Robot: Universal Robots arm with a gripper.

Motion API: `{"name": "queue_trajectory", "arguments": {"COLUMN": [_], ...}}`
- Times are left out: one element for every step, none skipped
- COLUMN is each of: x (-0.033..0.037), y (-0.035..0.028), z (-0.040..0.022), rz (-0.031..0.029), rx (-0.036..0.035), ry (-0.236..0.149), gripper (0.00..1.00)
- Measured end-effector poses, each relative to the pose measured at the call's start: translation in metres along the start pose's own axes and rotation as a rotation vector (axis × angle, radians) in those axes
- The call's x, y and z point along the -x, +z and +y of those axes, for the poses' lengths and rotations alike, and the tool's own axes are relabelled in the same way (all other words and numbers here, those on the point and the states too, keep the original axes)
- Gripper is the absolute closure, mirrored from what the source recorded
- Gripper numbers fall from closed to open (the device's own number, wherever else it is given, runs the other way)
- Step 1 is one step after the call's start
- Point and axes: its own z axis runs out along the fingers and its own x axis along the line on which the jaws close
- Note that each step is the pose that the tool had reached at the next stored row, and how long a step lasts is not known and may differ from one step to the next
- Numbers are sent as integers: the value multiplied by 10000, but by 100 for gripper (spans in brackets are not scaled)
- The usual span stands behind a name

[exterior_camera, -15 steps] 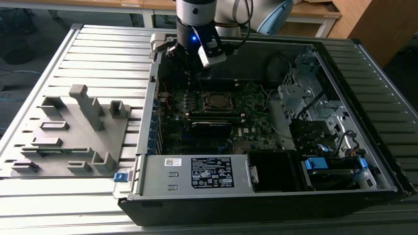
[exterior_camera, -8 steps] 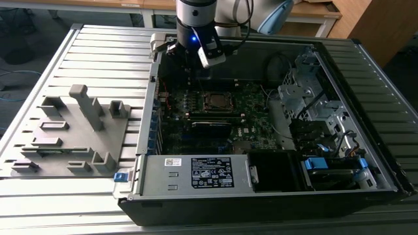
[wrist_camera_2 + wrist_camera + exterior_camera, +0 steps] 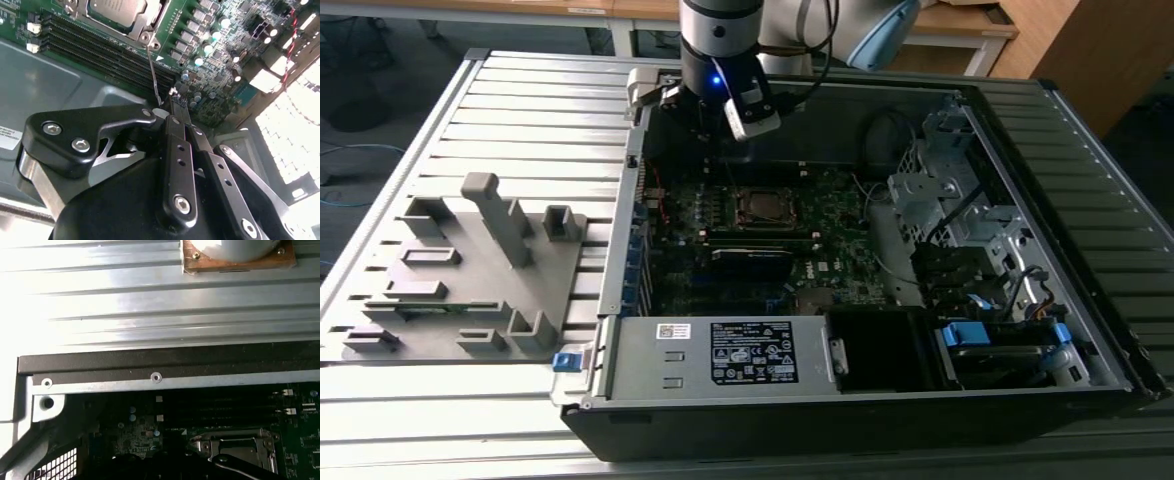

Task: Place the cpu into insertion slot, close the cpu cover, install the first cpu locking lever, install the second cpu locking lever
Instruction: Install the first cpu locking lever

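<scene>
On the surface (image 3: 520, 110), one grey fixture (image 3: 467, 270) sits at nine o'clock, with one open case (image 3: 616, 270) right of it. Dead centre is the insertion slot (image 3: 761, 207): one cpu (image 3: 117, 7) seated, one cpu cover (image 3: 149, 22) down over it (two steps look done). At twelve o'clock the tool (image 3: 175, 97), fingers drawn narrow, meets one raised locking lever (image 3: 152, 65), which I'd judge not yet latched.

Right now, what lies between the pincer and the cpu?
In the second wrist view, a thin metal lever and long black memory slots separate pincer and cpu.
</scene>
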Motion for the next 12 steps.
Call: {"name": "queue_trajectory", "arguments": {"x": [0, 0, 0, 0, 0, 0, 0, 0, 0, 0, 0, 0], "y": [-1, -1, -1, -1, 0, -1, -1, -1, 0, 0, 0, 0], "z": [-1, -1, -1, -1, 0, -1, -1, -1, 0, 0, 0, 0], "rz": [1, 1, 1, 1, 2, 3, 2, 3, 3, 3, 3, 3], "rx": [0, 1, 0, 1, 7, 19, 24, 25, 27, 27, 28, 29], "ry": [-1, -2, -1, -2, -1, -2, -2, -1, -2, -1, -2, -2], "gripper": [89, 89, 89, 89, 89, 89, 89, 89, 89, 89, 89, 89]}}
